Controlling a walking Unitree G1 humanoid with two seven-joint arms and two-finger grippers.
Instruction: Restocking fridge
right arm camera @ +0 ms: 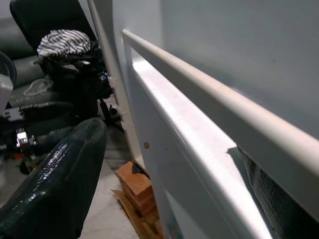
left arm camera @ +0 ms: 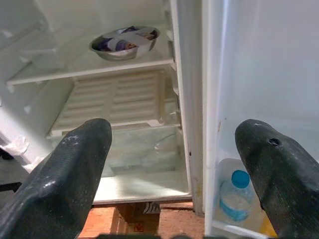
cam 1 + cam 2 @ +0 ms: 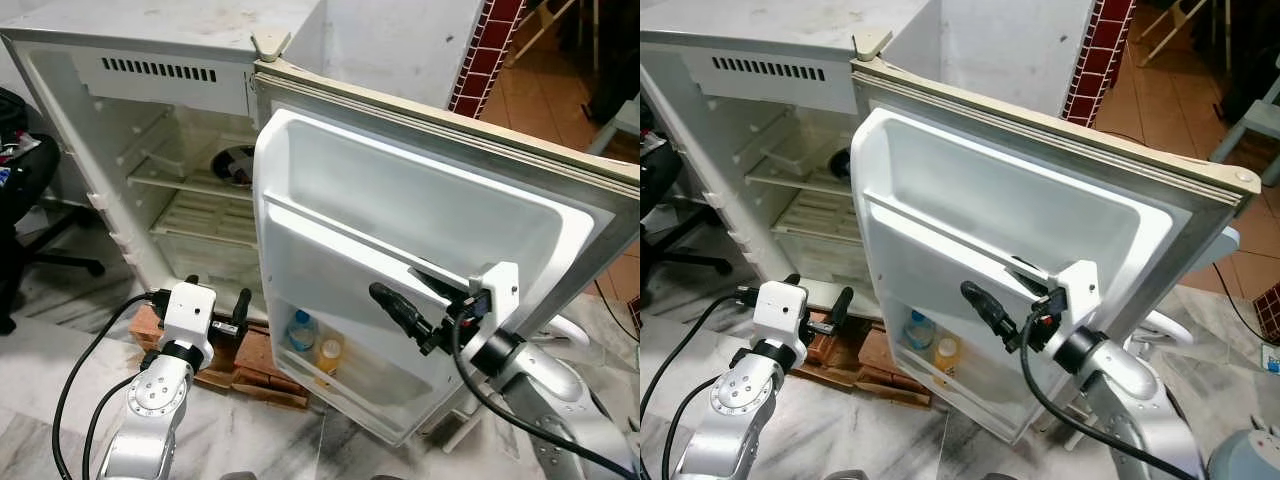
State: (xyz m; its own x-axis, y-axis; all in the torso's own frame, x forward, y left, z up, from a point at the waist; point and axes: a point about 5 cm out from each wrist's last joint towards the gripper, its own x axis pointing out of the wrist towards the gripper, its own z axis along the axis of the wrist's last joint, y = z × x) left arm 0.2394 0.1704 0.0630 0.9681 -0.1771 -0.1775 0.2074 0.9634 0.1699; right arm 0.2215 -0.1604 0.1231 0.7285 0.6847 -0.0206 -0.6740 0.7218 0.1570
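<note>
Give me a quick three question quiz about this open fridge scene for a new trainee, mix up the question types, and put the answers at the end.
1. True or false: the metal bowl sits on a shelf inside the fridge.
2. Multiple choice: the water bottle with the blue cap stands in A) the door's bottom compartment, B) the door's top shelf, C) the floor beside the bricks.
3. Fill in: the right gripper has its fingers on either side of the door's shelf ____.

Key: 1 true. 2 A. 3 rail. The left gripper hangs open, low before the fridge opening.
</note>
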